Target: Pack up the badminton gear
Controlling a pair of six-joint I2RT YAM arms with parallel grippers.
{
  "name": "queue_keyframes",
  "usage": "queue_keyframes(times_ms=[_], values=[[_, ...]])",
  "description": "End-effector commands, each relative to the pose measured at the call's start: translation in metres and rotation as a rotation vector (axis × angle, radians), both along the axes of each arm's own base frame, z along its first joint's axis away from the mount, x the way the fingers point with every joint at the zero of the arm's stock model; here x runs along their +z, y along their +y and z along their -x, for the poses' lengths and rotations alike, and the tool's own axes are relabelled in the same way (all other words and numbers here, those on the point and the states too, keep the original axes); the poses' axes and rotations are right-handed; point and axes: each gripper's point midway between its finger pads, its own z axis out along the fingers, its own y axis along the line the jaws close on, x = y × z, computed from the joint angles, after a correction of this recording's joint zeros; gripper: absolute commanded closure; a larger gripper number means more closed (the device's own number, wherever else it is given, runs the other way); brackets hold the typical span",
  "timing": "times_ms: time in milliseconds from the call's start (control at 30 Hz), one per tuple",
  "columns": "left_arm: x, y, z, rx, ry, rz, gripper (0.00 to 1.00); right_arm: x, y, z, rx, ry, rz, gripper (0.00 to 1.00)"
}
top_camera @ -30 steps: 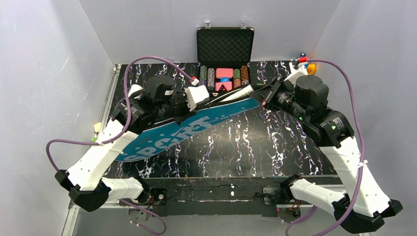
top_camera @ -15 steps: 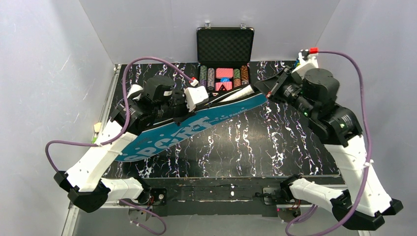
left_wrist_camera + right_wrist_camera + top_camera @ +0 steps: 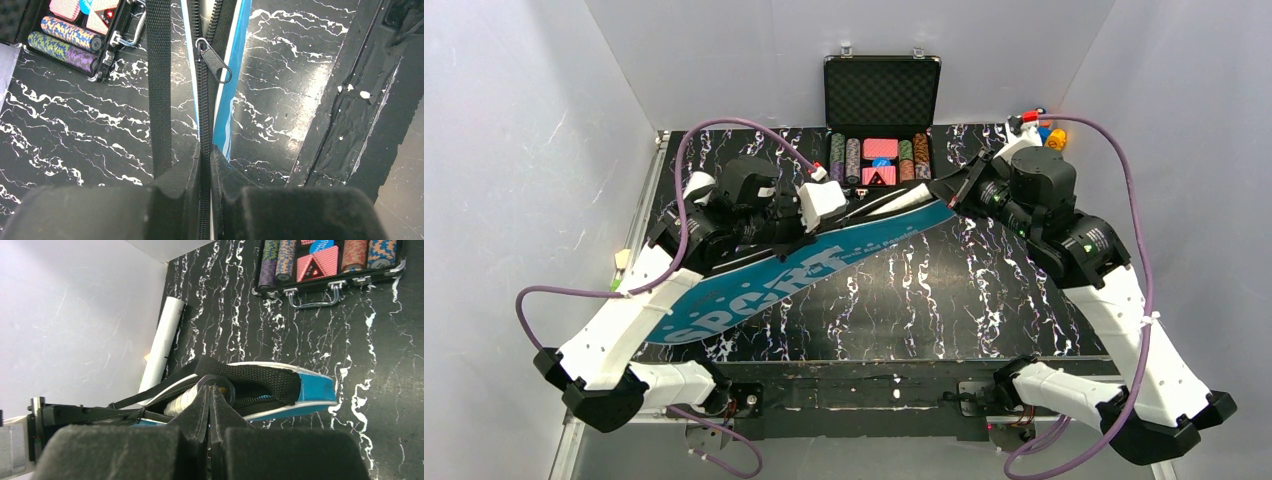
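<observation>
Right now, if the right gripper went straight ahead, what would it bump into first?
The blue bag: the right gripper, shut, sits at the black strap on its narrow end, seemingly touching, though depth is unclear.

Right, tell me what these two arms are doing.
Both arms are working on the long blue racket-shaped bag lettered SPORT. The left hand is shut on its zipper seam mid-length; the right hand is shut at its narrow end. A white cylindrical tube lies outside the bag.
</observation>
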Motion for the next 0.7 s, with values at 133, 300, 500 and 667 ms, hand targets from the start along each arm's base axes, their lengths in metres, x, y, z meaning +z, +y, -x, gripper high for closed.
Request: queue_keyframes(times_ms=[133,300,500,667], values=[[0.054,-0.012,-0.003,-0.034,-0.143,0.157,1.00,-0.027,-0.038,0.010,-0.083,0.060,0.249,0.99],[0.051,-0.013,-0.002,-0.037,-0.134,0.154,1.00,0.027,-0.051,0.011,-0.096,-0.044,0.293,0.99],[0.048,-0.014,-0.002,-0.038,-0.124,0.150,1.00,0.077,-0.030,0.013,-0.018,-0.137,0.174,0.99],[0.044,-0.017,-0.005,-0.035,-0.112,0.148,1.00,0.084,0.019,0.033,0.211,-0.104,-0.003,0.98]])
